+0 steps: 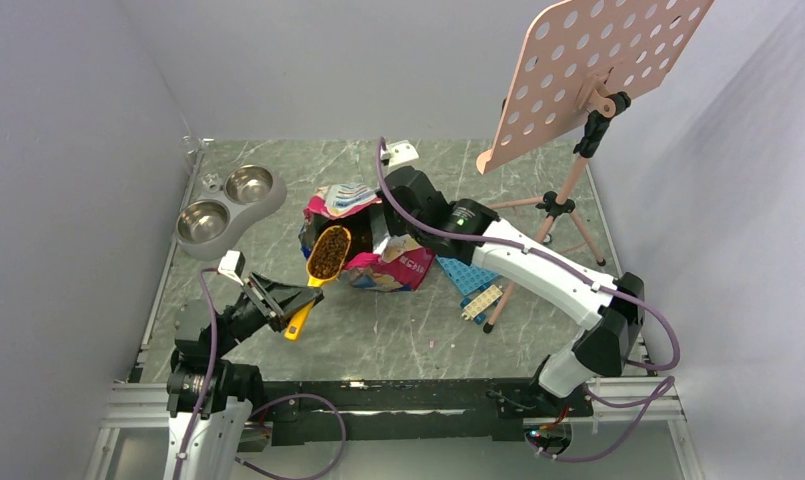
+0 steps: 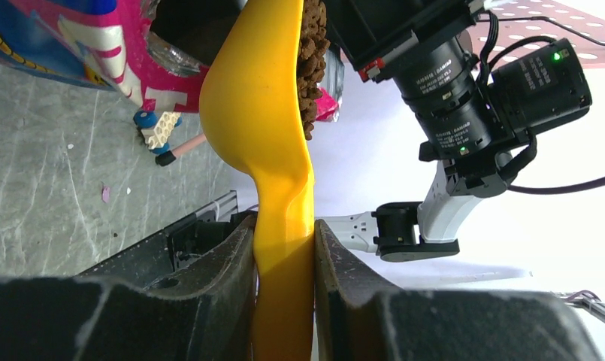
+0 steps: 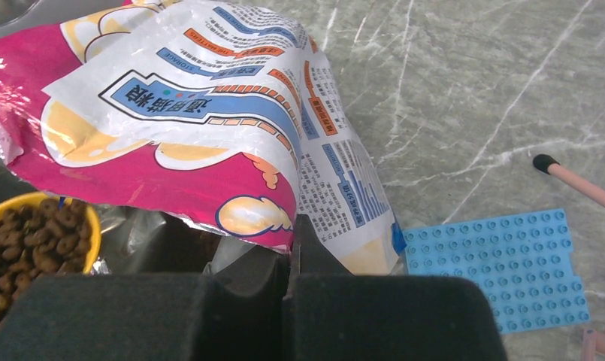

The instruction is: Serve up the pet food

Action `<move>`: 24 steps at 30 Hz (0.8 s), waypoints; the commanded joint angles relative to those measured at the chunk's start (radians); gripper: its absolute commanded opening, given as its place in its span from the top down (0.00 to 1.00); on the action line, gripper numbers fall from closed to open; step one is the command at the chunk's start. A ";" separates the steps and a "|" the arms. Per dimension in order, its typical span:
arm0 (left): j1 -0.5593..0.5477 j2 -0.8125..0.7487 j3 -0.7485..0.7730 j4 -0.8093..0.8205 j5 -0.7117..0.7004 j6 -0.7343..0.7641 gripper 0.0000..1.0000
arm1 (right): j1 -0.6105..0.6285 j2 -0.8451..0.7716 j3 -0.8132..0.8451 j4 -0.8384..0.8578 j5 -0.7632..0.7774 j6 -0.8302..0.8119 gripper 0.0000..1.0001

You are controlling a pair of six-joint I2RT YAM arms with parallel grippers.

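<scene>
One pouch (image 1: 393, 265), glossy pink with cartoon print, lies crumpled near the middle of the counter (image 1: 398, 340), and everything else is placed from it. Two claws are at work. The left claw (image 2: 284, 241) reaches in from the pouch's near-left side and pinches the handle of the single orange-yellow scoop (image 1: 323, 258) between its two dark fingers, which touch the handle on both sides. The scoop's cup sits at the pouch's left edge, by its dark open mouth, and is heaped with pet food (image 1: 329, 252), small dark-brown pellets filling it to the rim. In the left wrist view the cup appears edge-on with pellets standing above the rim. The right claw (image 3: 290, 256) comes in from the pouch's far-right side. Its two fingers are pressed together on the pouch's printed upper lip, nipping the thin film at their tips. Well to the pouch's far-left stand two steel bowls (image 1: 228, 205) side by side in one grey stand (image 1: 273, 200). Just to the pouch's right lies one blue studded plate (image 3: 494, 271), with one cream brick (image 1: 481, 302) at its near edge. Further right of the pouch rises one music stand (image 1: 598, 70) with a pink perforated desk.
</scene>
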 commanded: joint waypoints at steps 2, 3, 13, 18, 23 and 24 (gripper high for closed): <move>0.001 -0.019 0.039 0.095 0.011 -0.078 1.00 | -0.045 0.017 0.087 -0.087 0.109 0.055 1.00; 0.001 -0.021 0.042 0.104 0.007 -0.087 1.00 | -0.051 0.020 0.089 -0.091 0.114 0.061 1.00; 0.001 0.004 0.094 0.153 -0.028 -0.095 1.00 | -0.089 0.045 0.101 -0.144 0.164 0.095 1.00; 0.001 0.046 0.130 0.237 -0.124 -0.073 1.00 | -0.094 0.011 0.055 -0.115 0.146 0.070 1.00; 0.001 0.113 0.125 0.370 -0.229 -0.074 1.00 | -0.094 -0.022 0.021 -0.097 0.135 0.040 1.00; 0.001 0.128 0.121 0.400 -0.250 -0.081 1.00 | -0.094 -0.029 0.016 -0.094 0.131 0.035 1.00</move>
